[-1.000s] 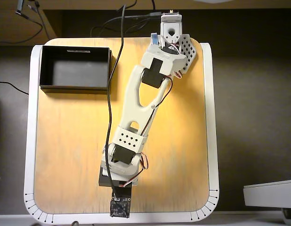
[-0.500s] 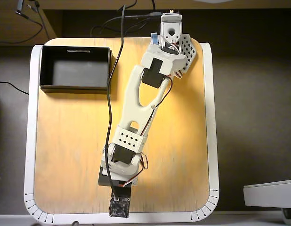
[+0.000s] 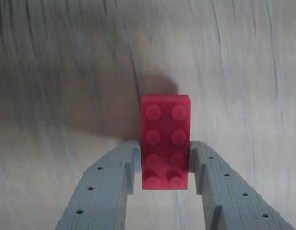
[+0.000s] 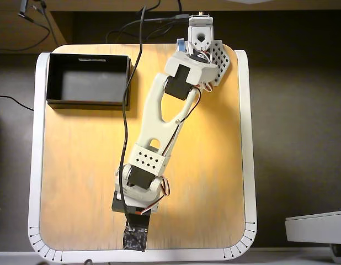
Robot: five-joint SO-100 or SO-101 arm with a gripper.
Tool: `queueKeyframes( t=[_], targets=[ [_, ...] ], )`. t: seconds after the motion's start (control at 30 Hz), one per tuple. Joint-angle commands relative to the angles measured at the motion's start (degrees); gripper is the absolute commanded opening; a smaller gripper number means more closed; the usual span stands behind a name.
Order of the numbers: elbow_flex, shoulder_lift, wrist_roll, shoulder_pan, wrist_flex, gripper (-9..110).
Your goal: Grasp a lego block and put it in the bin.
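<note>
In the wrist view a small red lego block (image 3: 165, 129) with two rows of studs stands lengthwise between my grey fingers (image 3: 112, 182). My gripper (image 3: 165, 149) is shut on the block's near half, and the wooden table behind it is blurred. In the overhead view the block and the fingertips are hidden under the arm's wrist end (image 4: 138, 187), near the table's front middle. The bin (image 4: 88, 102), a shallow black tray with a white label on its far rim, sits at the table's far left corner, well away from the gripper.
The white arm (image 4: 159, 110) stretches diagonally from its base (image 4: 201, 38) at the far edge. A black cable (image 4: 125, 121) hangs along the arm, close to the bin's right wall. The wooden tabletop has a white rim (image 4: 33, 165).
In the overhead view the arm's wrist end has swung slightly to the left, toward the bin's side. The bin has not moved.
</note>
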Motion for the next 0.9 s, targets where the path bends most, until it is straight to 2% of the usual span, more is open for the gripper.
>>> queueKeyframes(
  t=[0.0,0.47,0.87],
  targets=[
    [-7.56,14.41,-0.62,1.32,3.78,1],
    [-7.47,33.93,-1.76,5.45,16.00,1],
    [-7.47,42.45,-3.60,19.07,21.36,1]
  ],
)
